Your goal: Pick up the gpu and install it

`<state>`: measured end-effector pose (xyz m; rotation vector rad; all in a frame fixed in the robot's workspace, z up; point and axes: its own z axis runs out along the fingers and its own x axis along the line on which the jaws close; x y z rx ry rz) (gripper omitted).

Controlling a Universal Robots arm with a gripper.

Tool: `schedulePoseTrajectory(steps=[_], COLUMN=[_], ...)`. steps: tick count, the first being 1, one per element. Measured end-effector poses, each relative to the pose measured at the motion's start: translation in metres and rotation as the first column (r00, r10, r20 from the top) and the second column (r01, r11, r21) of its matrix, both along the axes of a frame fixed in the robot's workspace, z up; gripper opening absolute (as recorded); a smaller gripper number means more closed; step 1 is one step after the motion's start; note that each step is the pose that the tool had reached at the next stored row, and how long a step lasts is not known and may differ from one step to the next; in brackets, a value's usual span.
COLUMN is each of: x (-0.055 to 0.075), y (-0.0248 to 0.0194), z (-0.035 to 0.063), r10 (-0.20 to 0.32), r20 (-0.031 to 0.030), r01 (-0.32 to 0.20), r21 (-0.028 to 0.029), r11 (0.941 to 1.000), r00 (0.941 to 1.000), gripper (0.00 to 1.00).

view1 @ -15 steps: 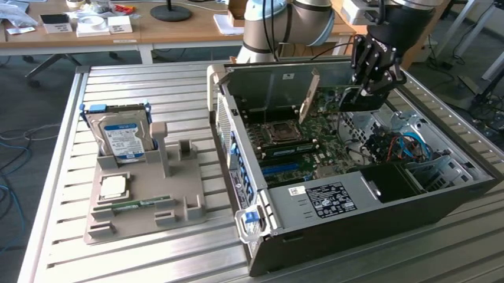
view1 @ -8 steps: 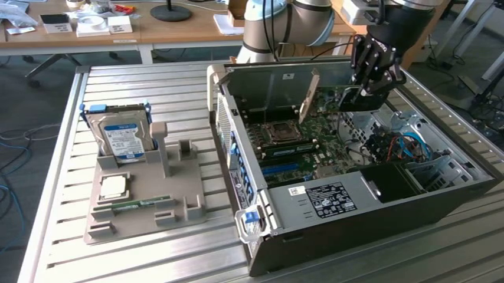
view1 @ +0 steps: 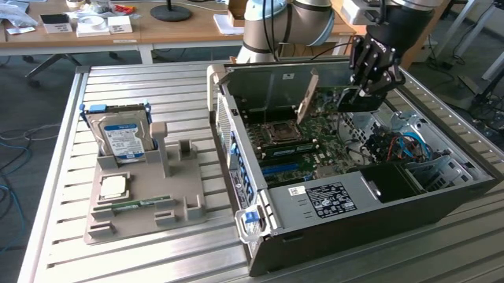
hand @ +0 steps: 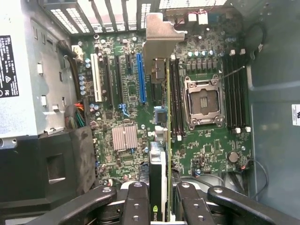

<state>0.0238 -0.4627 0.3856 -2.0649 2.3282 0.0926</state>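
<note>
The pincer hangs over the open computer case, which lies on its side on the slatted metal table, and it is clenched on the gpu. In the exterior view the dark card sits between the fingertips, just below them, held above the far end of the green circuit board and apart from it. In the wrist view the gpu is seen edge-on, a thin strip running straight out from the pincer, with one black finger pressed against each flat side. Its pale metal bracket is at the end farthest from the fingers, towards the slotted wall of the case. Under the card lies the circuit board; the card's line falls between a long blue slot on one side and the open processor socket on the other. The card's edge touches no slot. Outside the case, towards the exterior view's left, a grey holder carries a hard drive standing on edge and a small green memory stick.
</note>
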Motion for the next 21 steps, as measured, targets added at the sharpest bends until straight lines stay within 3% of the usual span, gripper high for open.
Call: schedulePoseTrajectory(steps=[4,12,21], x=[0.0,0.0,-0.004], y=[0.0,0.0,0.0], z=[-0.0007,-0.0013,-0.0143], r10=[0.027,0.028,0.028], r20=[-0.0001,-0.0006,-0.0007], r01=[-0.027,-0.028,-0.028], r21=[-0.0002,0.0002,0.0], r11=[0.9996,0.9996,0.9996], r00=[0.9996,0.9996,0.9996], gripper=[0.27,0.27,0.27])
